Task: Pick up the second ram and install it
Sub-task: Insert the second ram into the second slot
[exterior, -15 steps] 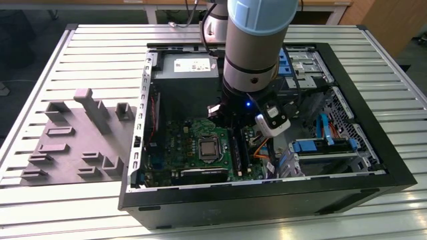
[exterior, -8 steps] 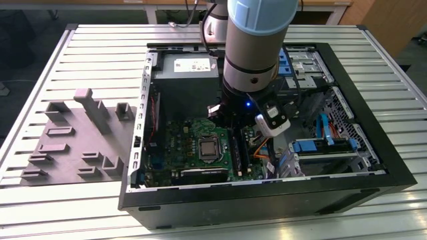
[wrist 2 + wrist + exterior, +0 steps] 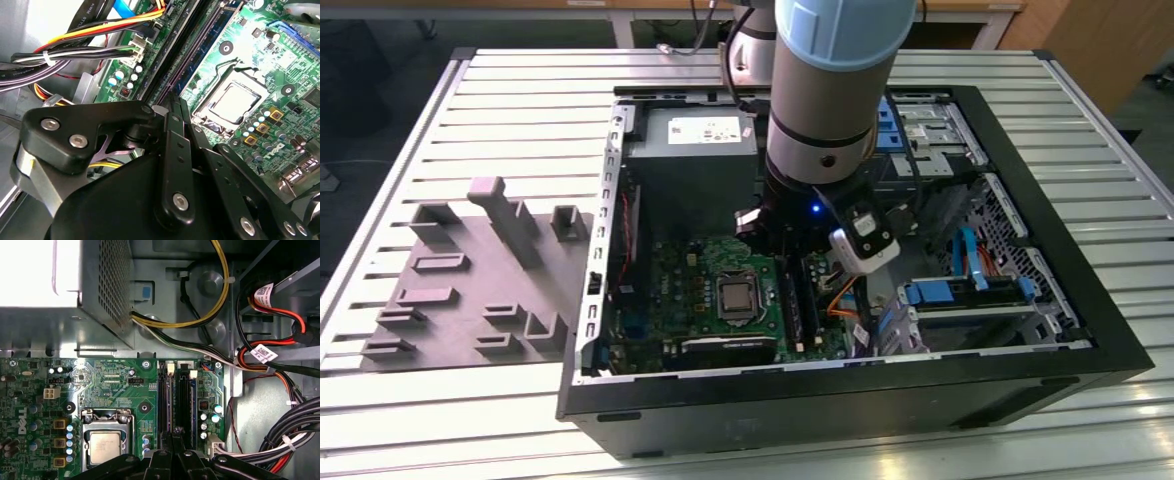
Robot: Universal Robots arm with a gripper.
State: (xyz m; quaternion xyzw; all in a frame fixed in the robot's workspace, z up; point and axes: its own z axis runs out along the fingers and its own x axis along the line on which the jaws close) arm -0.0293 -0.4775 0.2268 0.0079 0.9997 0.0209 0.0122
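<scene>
My fingers (image 3: 172, 107) are pinched narrow on the second ram (image 3: 197, 60), its thin edge running along the dark slots (image 3: 176, 395) beside the processor (image 3: 104, 444); I judge it needs keeping square over its slot and pressing down evenly

The grey-blue robot arm (image 3: 834, 90) reaches down into the open black computer case (image 3: 854, 380). Its pincer (image 3: 790, 262) hangs over the green motherboard (image 3: 700, 290). A grey plastic fixture tray (image 3: 467, 290) lies on the slatted metal counter (image 3: 480, 80).

We see the second ram (image 3: 166, 402) as a long, thin dark strip standing on edge in a slot of the green motherboard (image 3: 120, 385), just beside the processor socket (image 3: 105, 445); in the second wrist view it (image 3: 192, 62) runs diagonally.
</scene>
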